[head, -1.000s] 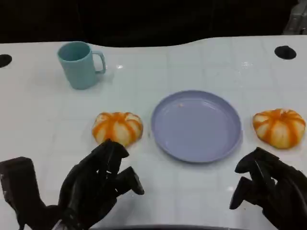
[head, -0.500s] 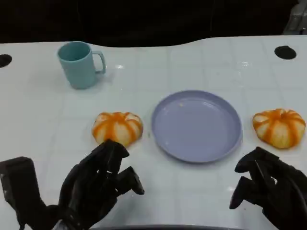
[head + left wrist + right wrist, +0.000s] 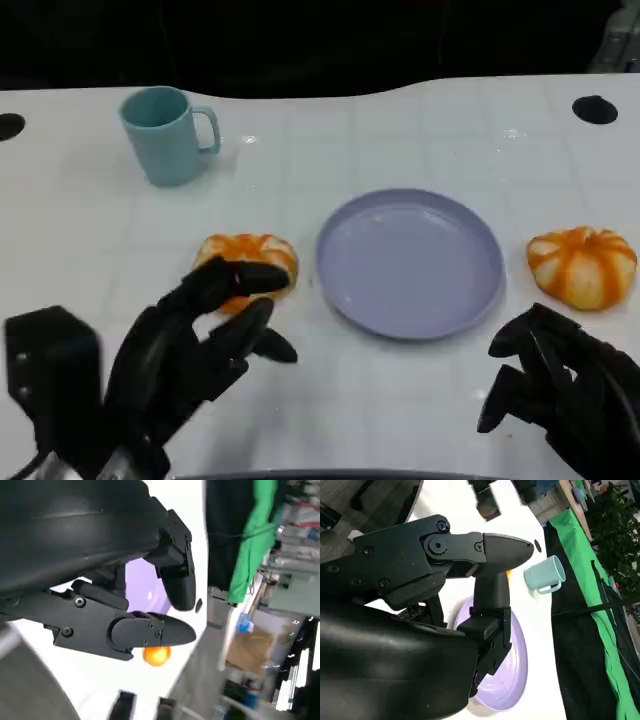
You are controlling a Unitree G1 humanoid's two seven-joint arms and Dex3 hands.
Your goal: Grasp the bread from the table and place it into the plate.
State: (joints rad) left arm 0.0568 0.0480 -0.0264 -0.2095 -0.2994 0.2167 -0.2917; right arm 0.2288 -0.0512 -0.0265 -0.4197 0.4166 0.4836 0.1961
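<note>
Two orange-and-white striped bread rolls lie on the white table. One roll (image 3: 246,258) is left of the lavender plate (image 3: 410,262), the other roll (image 3: 582,265) to its right. My left hand (image 3: 195,340) hovers just in front of the left roll, fingers spread apart, upper fingers reaching over the roll's near edge and hiding part of it; it holds nothing. My right hand (image 3: 555,395) stays low at the near right, fingers curled loosely, holding nothing, short of the right roll. The left wrist view shows the plate (image 3: 145,587) and a roll (image 3: 157,655) past the fingers. The plate (image 3: 502,665) is bare.
A teal mug (image 3: 166,134) stands at the far left of the table, also seen in the right wrist view as a mug (image 3: 545,574). Two dark round holes (image 3: 595,109) mark the table's far corners. The table's near edge lies just below both hands.
My left hand has turned a little, its fingers opening over the near side of the left roll. The right hand and all objects have stayed put.
</note>
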